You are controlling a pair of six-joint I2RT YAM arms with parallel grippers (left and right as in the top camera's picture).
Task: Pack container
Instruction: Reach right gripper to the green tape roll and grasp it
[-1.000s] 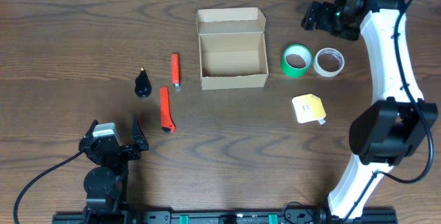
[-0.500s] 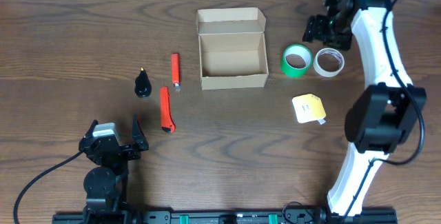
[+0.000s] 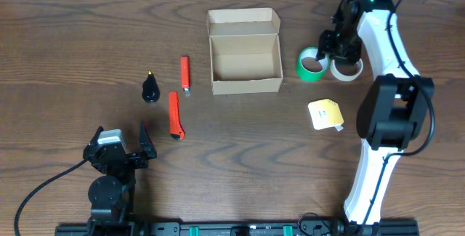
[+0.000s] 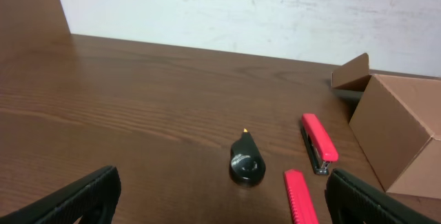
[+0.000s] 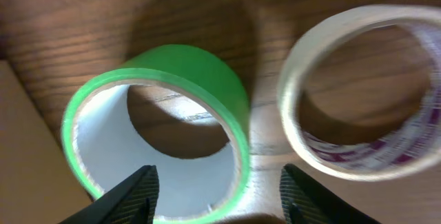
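The open brown box [image 3: 245,85] sits at the top middle of the table [image 3: 73,47]. The right pincer [image 5: 220,195] is spread over the rim of the green tape roll [image 5: 200,65]. The white roll [image 5: 293,93] beside it looks blurry. The left pincer [image 4: 222,198] is spread wide, its tips cut off.

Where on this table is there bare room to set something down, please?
The far-left stretch beyond the black item is bare, and so is the front middle between the nearer red tool and the yellow item. It is crowded right of the box, where green tape, white tape and the right gripper bunch.
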